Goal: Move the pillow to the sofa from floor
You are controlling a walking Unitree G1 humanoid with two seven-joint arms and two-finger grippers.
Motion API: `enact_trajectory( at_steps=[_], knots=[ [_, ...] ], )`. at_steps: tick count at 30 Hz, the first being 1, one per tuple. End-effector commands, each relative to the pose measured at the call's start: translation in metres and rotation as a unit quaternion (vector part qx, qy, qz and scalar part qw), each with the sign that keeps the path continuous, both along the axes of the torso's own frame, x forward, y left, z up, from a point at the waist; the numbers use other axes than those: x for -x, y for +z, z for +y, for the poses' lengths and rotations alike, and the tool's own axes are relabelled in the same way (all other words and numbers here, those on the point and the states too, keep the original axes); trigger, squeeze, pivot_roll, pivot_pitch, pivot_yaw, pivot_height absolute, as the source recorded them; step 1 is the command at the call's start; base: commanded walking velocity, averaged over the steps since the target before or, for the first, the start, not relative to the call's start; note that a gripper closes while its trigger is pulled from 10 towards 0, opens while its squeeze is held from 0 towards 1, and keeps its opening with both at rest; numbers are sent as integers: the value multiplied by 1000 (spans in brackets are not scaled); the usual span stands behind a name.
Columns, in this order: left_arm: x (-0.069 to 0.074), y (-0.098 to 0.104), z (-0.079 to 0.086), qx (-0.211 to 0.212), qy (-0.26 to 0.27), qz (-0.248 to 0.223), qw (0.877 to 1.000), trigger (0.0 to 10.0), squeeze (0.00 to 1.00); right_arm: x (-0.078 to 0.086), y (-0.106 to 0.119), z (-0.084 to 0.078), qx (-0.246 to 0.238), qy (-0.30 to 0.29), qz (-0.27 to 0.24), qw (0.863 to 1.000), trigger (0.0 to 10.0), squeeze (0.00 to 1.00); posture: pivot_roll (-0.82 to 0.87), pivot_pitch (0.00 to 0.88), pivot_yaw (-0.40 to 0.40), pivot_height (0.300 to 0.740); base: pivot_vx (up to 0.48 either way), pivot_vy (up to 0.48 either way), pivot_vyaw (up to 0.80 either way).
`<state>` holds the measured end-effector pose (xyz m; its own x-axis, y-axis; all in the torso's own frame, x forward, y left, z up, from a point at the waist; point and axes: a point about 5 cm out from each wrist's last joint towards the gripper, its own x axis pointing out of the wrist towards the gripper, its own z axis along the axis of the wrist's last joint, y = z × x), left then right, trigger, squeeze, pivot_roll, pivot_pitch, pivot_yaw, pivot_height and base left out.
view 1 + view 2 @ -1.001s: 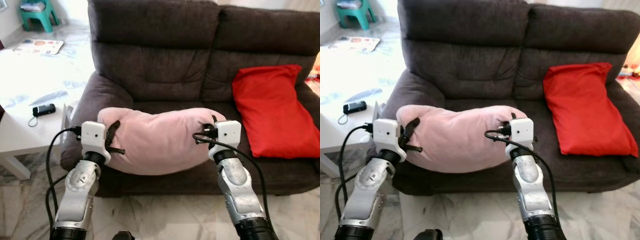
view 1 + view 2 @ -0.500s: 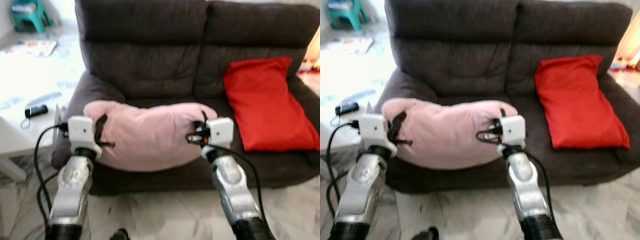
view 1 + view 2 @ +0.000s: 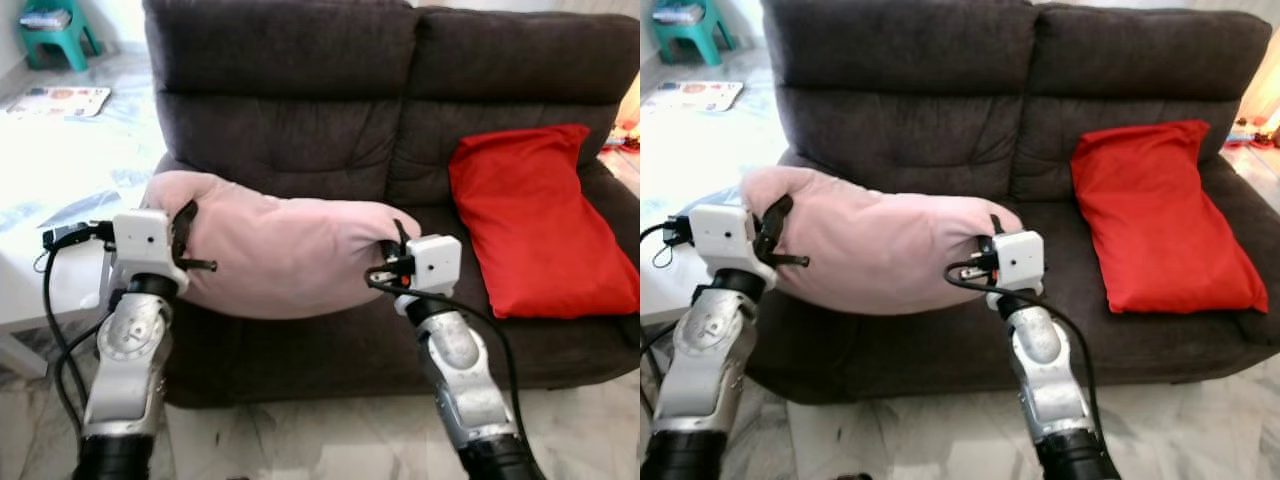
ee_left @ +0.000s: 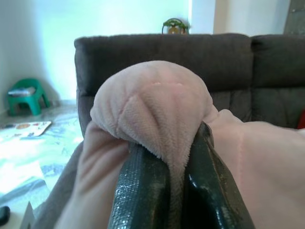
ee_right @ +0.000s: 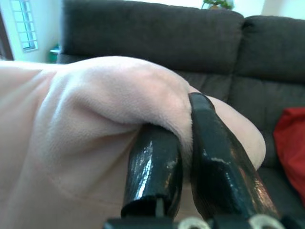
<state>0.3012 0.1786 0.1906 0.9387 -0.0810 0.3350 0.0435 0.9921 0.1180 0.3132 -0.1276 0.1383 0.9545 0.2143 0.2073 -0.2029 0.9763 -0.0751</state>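
The pink pillow [image 3: 285, 255] hangs at centre frame, slung between both arms above the left seat of the dark sofa [image 3: 300, 110], clear of the floor. The left gripper [image 4: 164, 191] pinches a fold at its end, fingers closed tight on plush; the right gripper [image 5: 186, 162] clamps the opposite end likewise. Gripping both ends keeps it level for lowering. A red cushion [image 3: 535, 215] occupies the right seat.
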Motion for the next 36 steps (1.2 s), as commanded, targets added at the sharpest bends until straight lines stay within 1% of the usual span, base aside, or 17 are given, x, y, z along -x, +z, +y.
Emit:
enact_trajectory(
  at_steps=[1, 8, 14, 30, 33, 36],
  knots=[
    [1, 16, 1, -7, 2, -37, 999, 10000, 0, 0, 20, 12, -9, 23, -48, 999, 10000, 0, 154, 76, -91, 740, 304, 0, 0],
    [2, 17, 1, -7, 3, -38, 999, 10000, 0, 0, 22, 13, -9, 26, -51, 998, 10000, 0, 152, 74, -91, 740, 305, 0, 0],
    [1, 17, 1, -10, 4, -38, 999, 10000, 0, 1, 22, 15, -8, 33, -52, 998, 10000, 0, 153, 74, -93, 740, 304, 0, 512],
    [2, 5, 1, -7, 3, -18, 1000, 10000, 0, 0, 18, 13, -8, 32, -40, 999, 10000, 0, 149, 67, -99, 740, 306, 0, 0],
    [1, 2, 0, -8, 0, -10, 1000, 10000, 0, -1, 18, 14, -8, 35, -38, 999, 10000, 0, 149, 68, -101, 740, 101, 0, 0],
    [0, -10, -3, 3, -17, 22, 1000, 10000, 0, -2, 12, 17, 3, 39, -22, 999, 10000, 0, 149, 70, -102, 740, 0, 0, 0]
  ],
)
